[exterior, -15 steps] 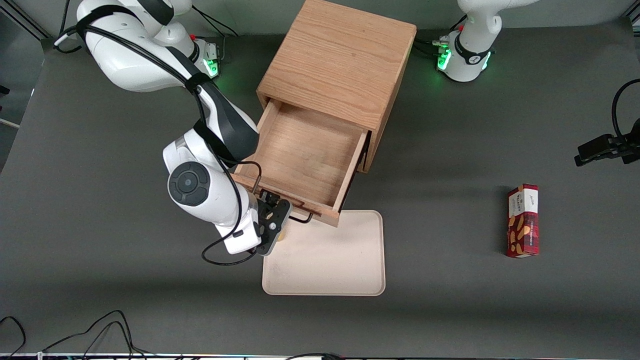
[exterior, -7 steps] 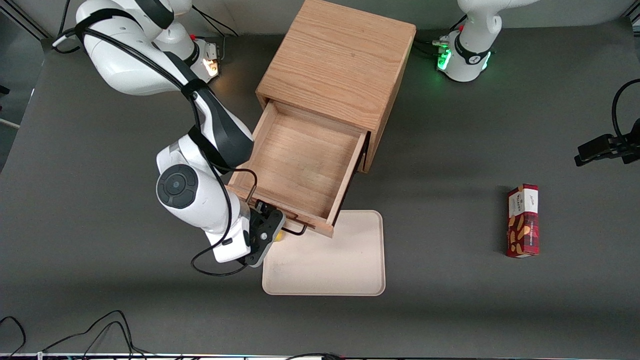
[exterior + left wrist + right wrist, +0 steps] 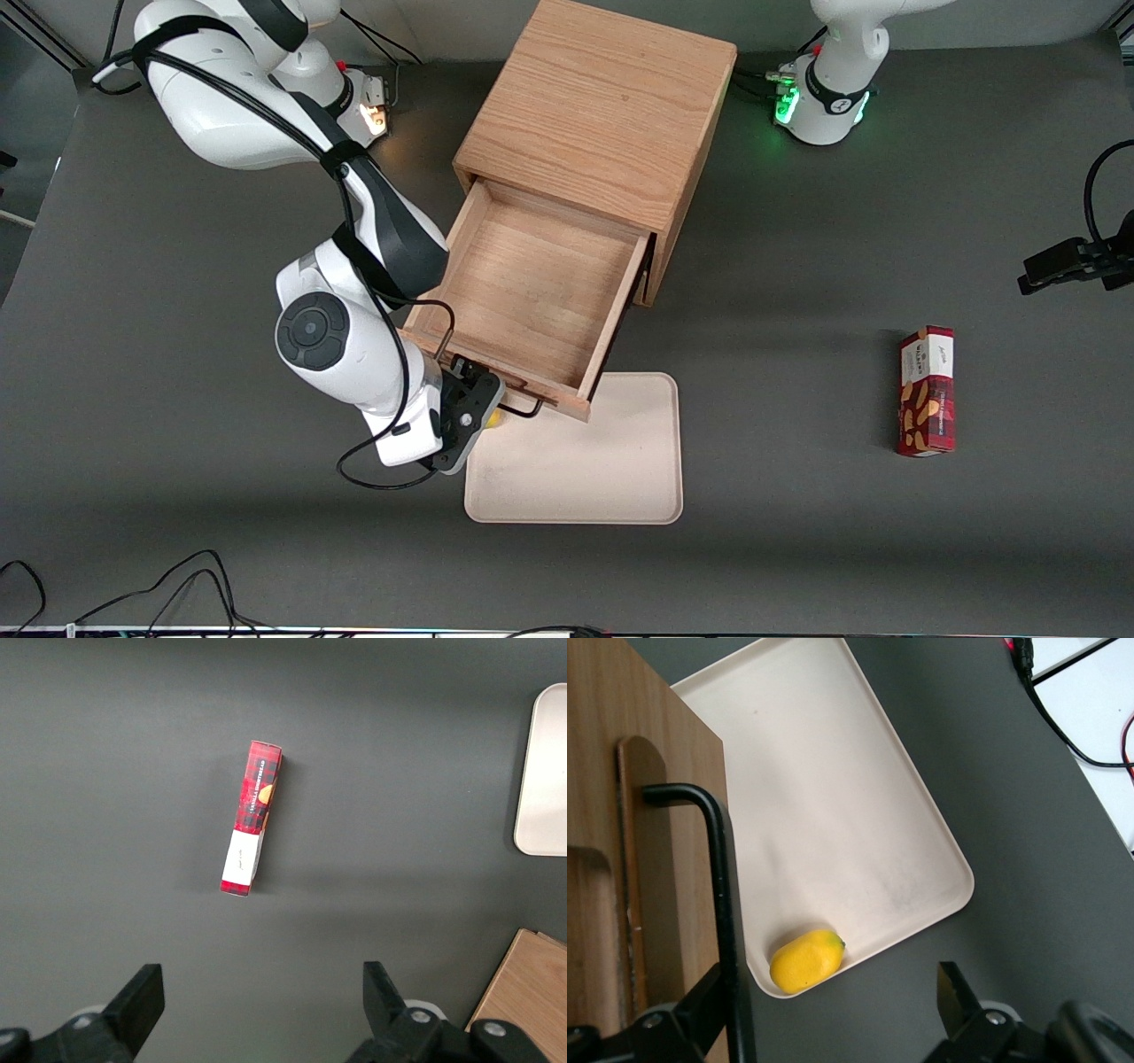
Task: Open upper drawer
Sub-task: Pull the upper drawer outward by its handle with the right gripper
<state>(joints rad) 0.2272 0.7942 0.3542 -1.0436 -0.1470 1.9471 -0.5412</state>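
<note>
The upper drawer [image 3: 532, 283] stands pulled far out of the wooden cabinet [image 3: 602, 106], and its plain wooden inside is bare. Its thin black wire handle [image 3: 524, 409] is on the drawer front, nearest the front camera. My gripper [image 3: 478, 403] is at the handle's end toward the working arm. In the right wrist view my gripper [image 3: 833, 992] is open, and one finger [image 3: 700, 1005] is against the handle bar [image 3: 722, 886] while the second stands well apart from it. The lower drawer is hidden under the upper one.
A beige tray [image 3: 576, 461] lies on the table just under the drawer front, nearer the front camera. A yellow lemon [image 3: 806, 960] sits in the tray's corner by my gripper. A red snack box [image 3: 927, 390] lies toward the parked arm's end.
Since the earliest frame the drawer has slid further out, and my gripper has moved with the handle toward the front camera. Over the last half second almost nothing has moved.
</note>
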